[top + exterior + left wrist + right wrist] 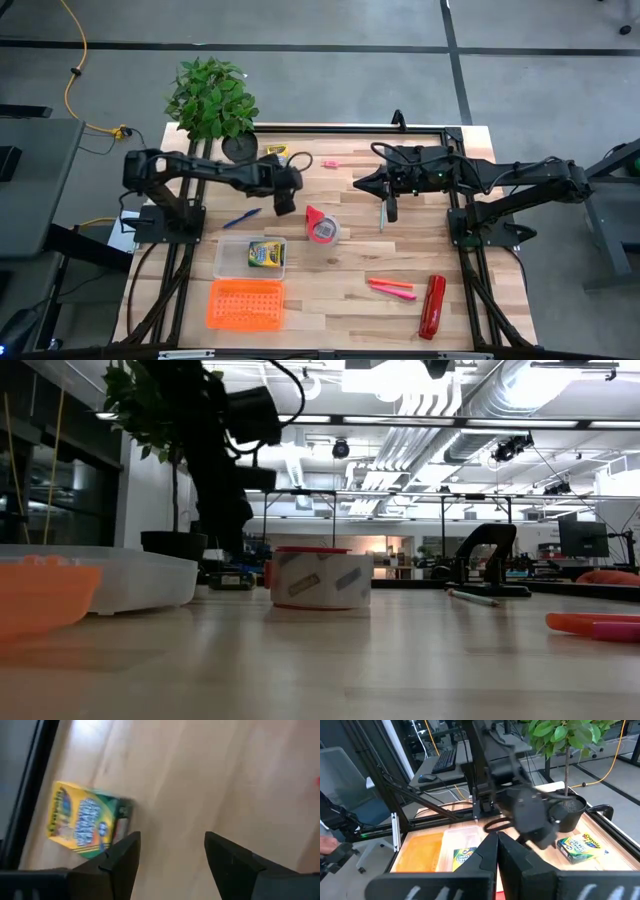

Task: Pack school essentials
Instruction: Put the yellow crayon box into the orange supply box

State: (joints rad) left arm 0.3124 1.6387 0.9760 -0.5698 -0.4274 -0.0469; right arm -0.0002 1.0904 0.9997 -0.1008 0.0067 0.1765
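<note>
Left gripper [170, 855] hangs half open and empty over bare wood near the table's [400, 255] back edge, with the second crayon box [85, 820] just off to one side; its twin [265, 254] is already in the clear bin [228, 258]. Right gripper [496, 851], fingers pressed together, waits mid-table. Drop down off-centre and we reckon a finger shoves that box away.

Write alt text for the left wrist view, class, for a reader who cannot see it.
The left gripper hangs open over bare wooden table, its two dark fingers spread with nothing between them. Just beyond one finger, a yellow-green crayon box lies flat on the wood near the table's dark edge rail.
</note>
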